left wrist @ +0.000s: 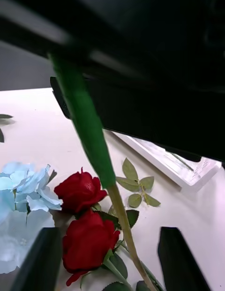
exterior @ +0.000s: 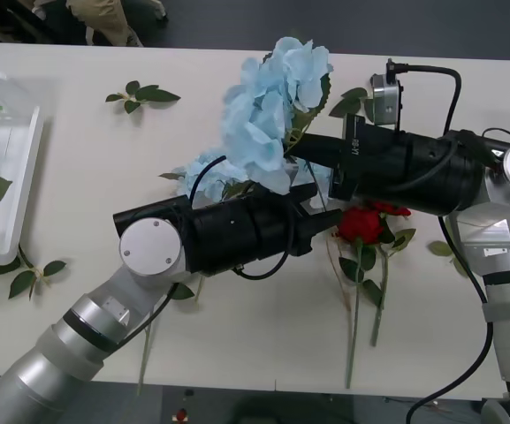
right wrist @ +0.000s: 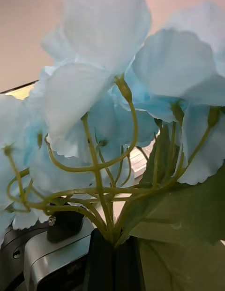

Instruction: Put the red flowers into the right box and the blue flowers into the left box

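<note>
My right gripper (exterior: 306, 152) (right wrist: 112, 246) is shut on the stem of a blue flower (exterior: 272, 93) (right wrist: 108, 98) and holds it above the middle of the table. Its long green stem (left wrist: 86, 126) runs down between the open fingers (left wrist: 42, 258) of my left gripper (exterior: 325, 221) (left wrist: 108, 237), which sits just below the right one. Two red flowers (exterior: 361, 225) (left wrist: 79, 192) lie on the table under the grippers. Another blue flower (exterior: 203, 168) (left wrist: 21, 197) lies beside them. The left box (exterior: 25, 168) at the table's left edge holds a blue flower and a leaf. The right box (left wrist: 185, 166) lies beyond the roses.
Loose green leaf sprigs lie on the table: one at the back (exterior: 140, 94), one by the left box's near corner (exterior: 29, 274), one next to the roses (left wrist: 136, 180). Both black forearms cross over the table's middle. The table's front edge is close below.
</note>
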Action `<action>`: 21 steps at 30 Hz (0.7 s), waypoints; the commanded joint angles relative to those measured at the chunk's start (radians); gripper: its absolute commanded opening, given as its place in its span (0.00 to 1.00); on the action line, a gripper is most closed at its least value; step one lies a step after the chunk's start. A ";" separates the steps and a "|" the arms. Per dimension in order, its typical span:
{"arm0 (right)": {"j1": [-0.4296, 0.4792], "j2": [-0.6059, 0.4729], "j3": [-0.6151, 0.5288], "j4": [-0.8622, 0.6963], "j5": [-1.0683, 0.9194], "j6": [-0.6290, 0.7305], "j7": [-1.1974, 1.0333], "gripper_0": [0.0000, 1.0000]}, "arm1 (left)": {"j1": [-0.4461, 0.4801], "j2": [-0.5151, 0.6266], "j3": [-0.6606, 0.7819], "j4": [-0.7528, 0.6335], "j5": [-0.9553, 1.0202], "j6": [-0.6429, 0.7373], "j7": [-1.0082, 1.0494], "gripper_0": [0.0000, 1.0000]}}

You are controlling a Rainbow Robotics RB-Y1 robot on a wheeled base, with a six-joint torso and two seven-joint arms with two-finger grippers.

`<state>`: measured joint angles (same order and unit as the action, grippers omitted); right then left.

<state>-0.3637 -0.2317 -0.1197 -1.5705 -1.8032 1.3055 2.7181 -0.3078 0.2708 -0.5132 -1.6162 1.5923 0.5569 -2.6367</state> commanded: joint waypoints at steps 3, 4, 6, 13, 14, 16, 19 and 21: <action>-0.029 -0.041 0.000 -0.005 -0.024 -0.008 -0.013 0.00 | -0.037 -0.024 -0.005 -0.021 0.017 0.003 -0.043 0.00; -0.029 -0.044 -0.003 -0.003 -0.028 -0.006 -0.013 0.00 | -0.037 -0.025 -0.005 -0.021 0.015 0.003 -0.042 0.00; -0.029 -0.055 -0.017 -0.005 -0.041 -0.003 -0.013 0.00 | -0.036 -0.024 -0.005 -0.021 0.017 0.001 -0.042 0.00; -0.029 -0.069 -0.034 0.000 -0.051 0.014 -0.013 0.00 | -0.037 -0.022 -0.005 -0.021 0.017 -0.006 -0.040 0.00; -0.029 -0.069 -0.034 0.003 -0.051 0.017 -0.013 0.00 | -0.037 -0.021 -0.005 -0.021 0.017 -0.006 -0.040 0.00; -0.029 -0.067 -0.032 0.001 -0.051 0.017 -0.013 0.00 | -0.037 -0.019 -0.005 -0.021 0.017 -0.006 -0.040 0.00; -0.029 -0.067 -0.029 0.003 -0.053 0.018 -0.013 0.00 | -0.037 -0.018 -0.005 -0.021 0.017 -0.006 -0.040 0.00; -0.029 -0.067 -0.028 0.001 -0.053 0.021 -0.013 0.00 | -0.037 -0.018 -0.005 -0.021 0.017 -0.008 -0.040 0.00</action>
<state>-0.3637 -0.2870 -0.1514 -1.5639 -1.8415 1.3237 2.7182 -0.3079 0.2707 -0.5132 -1.6162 1.5986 0.5567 -2.6366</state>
